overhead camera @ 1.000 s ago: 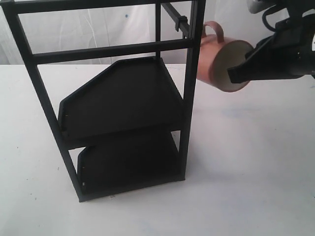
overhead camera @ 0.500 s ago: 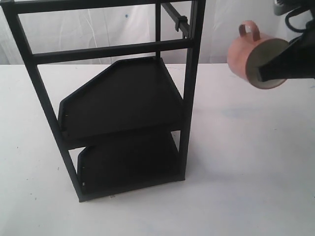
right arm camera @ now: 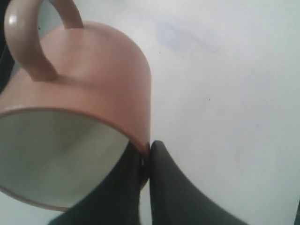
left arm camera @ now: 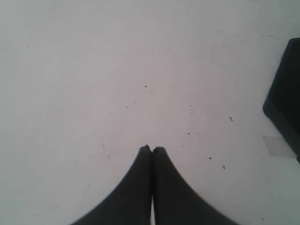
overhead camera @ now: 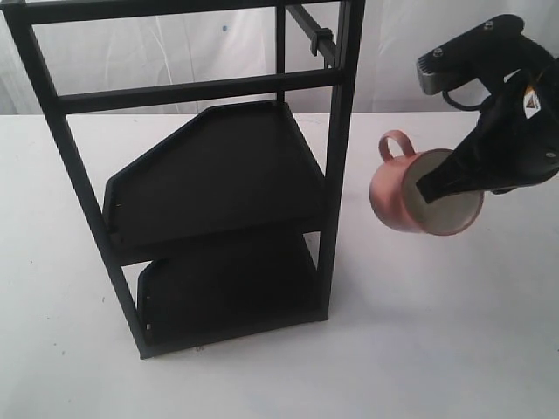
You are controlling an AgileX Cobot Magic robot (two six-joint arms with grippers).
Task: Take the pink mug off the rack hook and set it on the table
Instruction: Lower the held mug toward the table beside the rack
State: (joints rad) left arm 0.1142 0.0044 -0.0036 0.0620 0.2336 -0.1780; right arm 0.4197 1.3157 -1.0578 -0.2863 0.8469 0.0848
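The pink mug (overhead camera: 402,196) hangs in the air to the right of the black rack, tilted so its cream inside faces the camera and its handle points up and left. My right gripper (overhead camera: 430,186) is shut on the mug's rim, one finger inside and one outside. The wrist view shows the pink mug (right arm camera: 93,84) with my right gripper (right arm camera: 146,146) pinching its wall above the white table (right arm camera: 234,93). The rack hook (overhead camera: 313,33) at the rack's top is bare. My left gripper (left arm camera: 152,149) is shut and holds nothing, well above the table (left arm camera: 117,70); it is outside the exterior view.
The tall black two-shelf rack (overhead camera: 218,175) stands on the left half of the table (overhead camera: 437,332), its right post close to the mug. A dark corner of the rack (left arm camera: 286,98) shows at the edge of the left wrist view.
The right gripper carried the mug away from the hook to the right, then brought it down and slightly back left. The left gripper has not moved.
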